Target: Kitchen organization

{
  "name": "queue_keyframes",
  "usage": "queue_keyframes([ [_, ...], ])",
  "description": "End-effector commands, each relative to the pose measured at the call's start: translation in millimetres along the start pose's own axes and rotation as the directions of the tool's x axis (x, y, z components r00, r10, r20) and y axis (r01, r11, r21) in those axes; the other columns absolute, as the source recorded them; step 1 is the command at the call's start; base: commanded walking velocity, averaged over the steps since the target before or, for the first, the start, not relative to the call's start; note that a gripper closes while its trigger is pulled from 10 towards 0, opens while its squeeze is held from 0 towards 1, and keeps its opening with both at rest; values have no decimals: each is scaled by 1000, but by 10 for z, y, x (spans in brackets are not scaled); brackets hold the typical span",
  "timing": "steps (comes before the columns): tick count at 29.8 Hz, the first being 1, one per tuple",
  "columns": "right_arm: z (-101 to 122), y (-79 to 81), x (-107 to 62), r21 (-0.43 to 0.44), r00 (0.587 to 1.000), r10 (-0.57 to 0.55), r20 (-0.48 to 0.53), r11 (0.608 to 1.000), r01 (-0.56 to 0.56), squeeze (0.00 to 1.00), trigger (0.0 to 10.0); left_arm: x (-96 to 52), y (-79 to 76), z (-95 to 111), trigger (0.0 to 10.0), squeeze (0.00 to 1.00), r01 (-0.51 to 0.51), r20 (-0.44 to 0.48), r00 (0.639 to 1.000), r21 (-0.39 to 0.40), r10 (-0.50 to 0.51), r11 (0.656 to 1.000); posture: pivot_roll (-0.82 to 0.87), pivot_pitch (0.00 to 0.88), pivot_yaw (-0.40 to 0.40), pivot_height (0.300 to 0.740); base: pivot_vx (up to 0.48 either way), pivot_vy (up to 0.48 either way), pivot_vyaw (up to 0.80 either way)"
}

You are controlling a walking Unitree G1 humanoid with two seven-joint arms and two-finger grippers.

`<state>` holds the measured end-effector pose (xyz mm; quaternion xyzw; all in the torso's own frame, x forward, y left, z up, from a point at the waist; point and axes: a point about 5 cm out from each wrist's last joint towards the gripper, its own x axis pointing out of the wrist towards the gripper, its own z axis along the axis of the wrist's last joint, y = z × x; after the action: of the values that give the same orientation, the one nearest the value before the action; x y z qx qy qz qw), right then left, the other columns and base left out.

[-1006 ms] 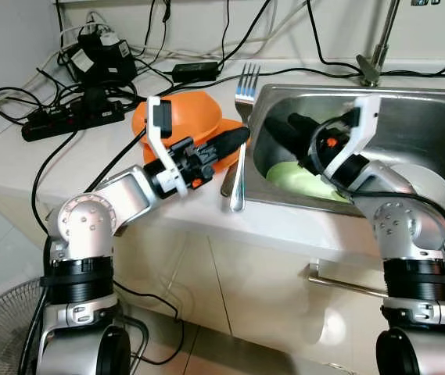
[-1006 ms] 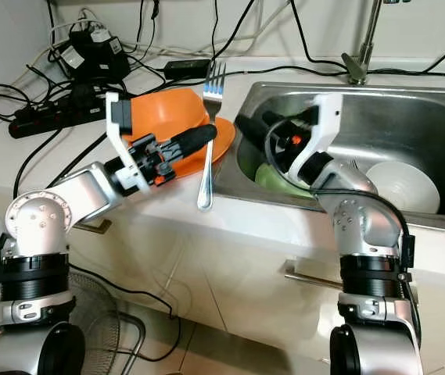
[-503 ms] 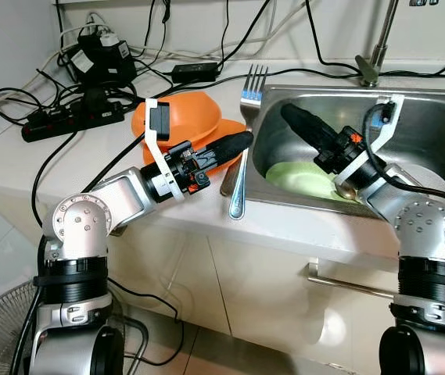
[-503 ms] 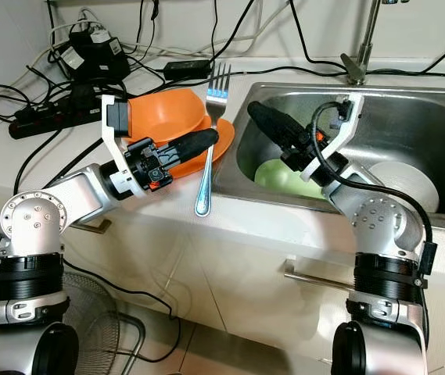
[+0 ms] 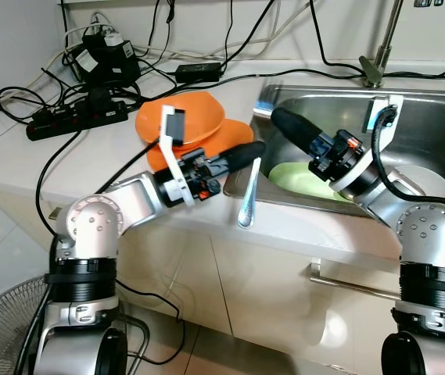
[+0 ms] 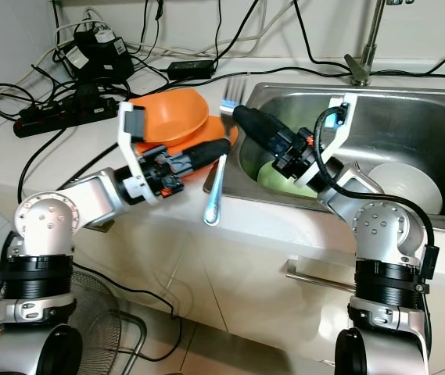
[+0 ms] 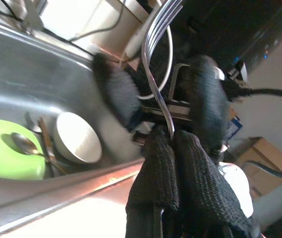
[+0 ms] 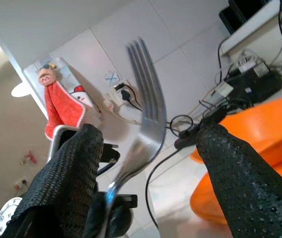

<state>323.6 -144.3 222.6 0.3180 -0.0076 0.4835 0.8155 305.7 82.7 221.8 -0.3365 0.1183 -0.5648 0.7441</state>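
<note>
A silver fork (image 6: 213, 199) hangs nearly upright over the counter's front edge beside the sink, tines up. My left gripper (image 6: 220, 147) is shut on its neck, and in the left wrist view that gripper (image 7: 173, 136) has the fork (image 7: 155, 44) clamped between both pads. My right gripper (image 6: 245, 117) reaches left out of the sink and stands open at the tines. In the right wrist view its two fingers (image 8: 66, 183) spread wide on either side of the fork head (image 8: 143, 119) without touching it.
The steel sink (image 5: 441, 117) holds a green plate (image 5: 304, 180), a white bowl (image 5: 433, 176) and a spoon (image 7: 22, 144). An orange bowl (image 5: 195, 117) sits on an orange plate (image 5: 238, 133) left of the sink. Power strips and cables (image 5: 73, 121) crowd the back counter; the faucet (image 5: 375, 70) stands behind.
My right gripper rose from the sink and swung left until it straddled the fork's tines. My left gripper carried the fork slightly right and toward the front edge.
</note>
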Motion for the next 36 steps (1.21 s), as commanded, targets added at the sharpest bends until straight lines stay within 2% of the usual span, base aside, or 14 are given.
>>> queue_keyframes([
  [1,12,27,95,-24,1000,18,-10,1000,-19,0,10000,12,-37,-59,0,0,32,-31,999,-4,-32,999,-93,0,153,740,0,0,0],
  [2,5,32,116,-23,1000,22,-12,999,-23,0,7529,36,-40,-100,0,0,37,-44,998,-8,-38,999,-93,0,152,740,0,0,0],
  [3,0,38,130,-21,1000,27,-13,999,-28,0,3333,51,-42,-126,0,0,41,-53,998,-11,-41,999,-94,0,152,740,0,0,0],
  [4,-4,44,141,-19,999,33,-12,999,-34,0,0,75,-58,-149,0,0,53,-62,997,-14,-54,998,-94,0,151,740,0,0,0],
  [12,22,54,129,-22,999,40,8,999,-40,0,0,94,-85,-151,0,0,69,-67,995,-15,-70,997,-95,0,152,740,0,0,0],
  [25,40,-10,44,-26,1000,-6,24,1000,7,0,0,-4,-44,-22,0,0,45,-35,998,10,-45,999,-93,0,153,740,0,0,0],
  [36,38,-41,33,-33,999,-27,33,999,28,0,0,-11,-34,-20,0,0,42,-37,998,10,-42,999,-94,0,153,740,0,0,0],
])
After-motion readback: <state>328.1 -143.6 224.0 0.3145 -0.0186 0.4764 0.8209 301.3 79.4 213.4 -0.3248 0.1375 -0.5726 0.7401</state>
